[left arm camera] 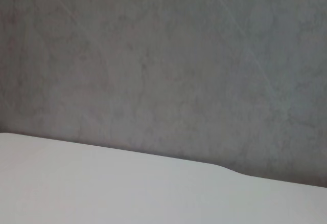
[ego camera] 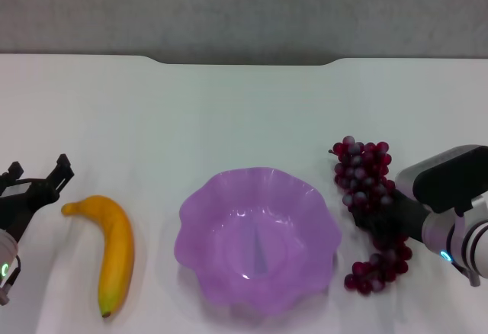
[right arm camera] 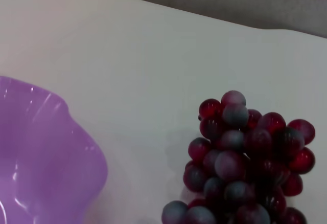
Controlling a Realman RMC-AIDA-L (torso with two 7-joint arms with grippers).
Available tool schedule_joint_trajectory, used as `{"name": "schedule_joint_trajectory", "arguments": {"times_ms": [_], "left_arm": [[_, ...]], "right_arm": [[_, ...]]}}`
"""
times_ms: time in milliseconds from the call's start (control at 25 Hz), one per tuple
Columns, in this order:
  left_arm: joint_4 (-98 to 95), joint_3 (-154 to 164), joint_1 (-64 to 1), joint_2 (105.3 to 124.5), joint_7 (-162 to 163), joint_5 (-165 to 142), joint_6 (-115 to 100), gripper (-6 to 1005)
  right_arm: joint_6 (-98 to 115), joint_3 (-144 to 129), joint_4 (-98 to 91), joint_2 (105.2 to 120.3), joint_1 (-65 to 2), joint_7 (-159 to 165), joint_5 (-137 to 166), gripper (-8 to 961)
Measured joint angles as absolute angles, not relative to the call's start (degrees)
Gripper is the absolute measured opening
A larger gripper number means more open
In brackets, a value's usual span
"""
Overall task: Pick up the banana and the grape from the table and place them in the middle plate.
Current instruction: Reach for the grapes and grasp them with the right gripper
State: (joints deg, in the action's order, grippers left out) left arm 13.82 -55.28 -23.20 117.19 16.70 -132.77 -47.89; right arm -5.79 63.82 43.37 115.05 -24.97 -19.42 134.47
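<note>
Right tool (ego camera: 389, 216) fingers hidden among grape (ego camera: 364, 174)

The left gripper (ego camera: 34, 178) was held raised just to the left of the banana (ego camera: 113, 251), its two dark fingers spread apart and clear of the fruit. The right gripper (ego camera: 381, 223) was lowered onto the middle of the grape (ego camera: 366, 212), its fingers hidden

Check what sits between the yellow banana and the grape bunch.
In the head view, only the translucent purple scalloped plate lies between the curved yellow banana and the dark red grape bunch.
</note>
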Motion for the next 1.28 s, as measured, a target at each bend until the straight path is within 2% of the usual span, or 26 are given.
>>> {"name": "schedule_joint_trajectory", "arguments": {"times_ms": [120,360,680,1280], "left_arm": [[13.9,-55.3,-23.2,117.21,16.7,-132.8,-47.9,894],[13.8,-55.3,-23.1,117.20,16.7,-132.7,-47.9,894],[13.6,-55.3,-22.9,117.16,16.7,-132.6,-47.9,893],[13.6,-55.5,-22.8,117.15,16.7,-132.5,-47.9,893]], "right_arm": [[-6.0,63.8,43.3,115.05,-25.0,-19.4,134.5,852],[-6.4,63.8,43.3,115.05,-25.0,-19.4,134.5,683],[-6.5,63.6,43.7,115.05,-24.8,-19.4,134.5,590],[-6.0,63.0,43.7,115.05,-24.9,-19.4,134.5,499]]}}
